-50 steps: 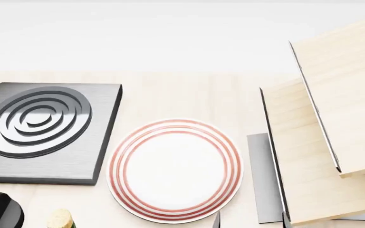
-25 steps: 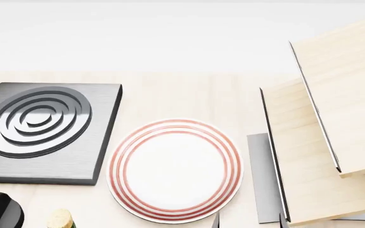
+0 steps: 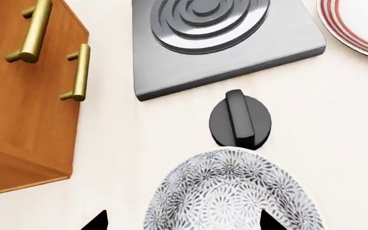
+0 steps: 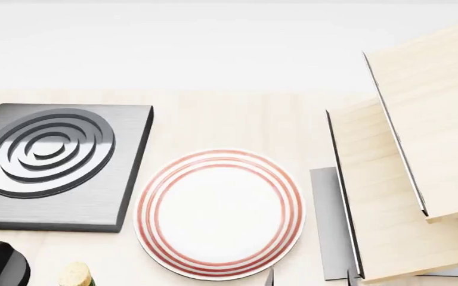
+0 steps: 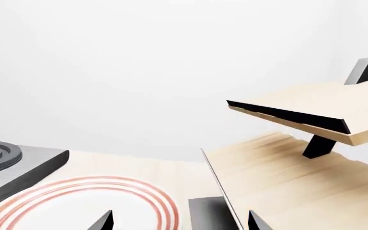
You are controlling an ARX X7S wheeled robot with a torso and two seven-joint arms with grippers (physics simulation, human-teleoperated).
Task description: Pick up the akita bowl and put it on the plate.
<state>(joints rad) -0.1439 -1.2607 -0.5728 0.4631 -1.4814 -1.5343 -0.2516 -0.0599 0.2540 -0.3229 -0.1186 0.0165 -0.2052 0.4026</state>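
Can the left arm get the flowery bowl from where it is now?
Probably yes. In the left wrist view the akita bowl sits ahead of and below the left tool's open tips, reaching out past the right one, with nothing in between. The black knob stands just beyond the bowl, out of the way.

The left gripper [image 3: 180, 221] shows in its wrist view only as two dark fingertips [image 3: 96, 221], spread wide apart at about 7 and 5 o'clock. The right gripper [image 5: 179, 221] likewise shows two dark fingertips [image 5: 104, 222], parted, low in its own view
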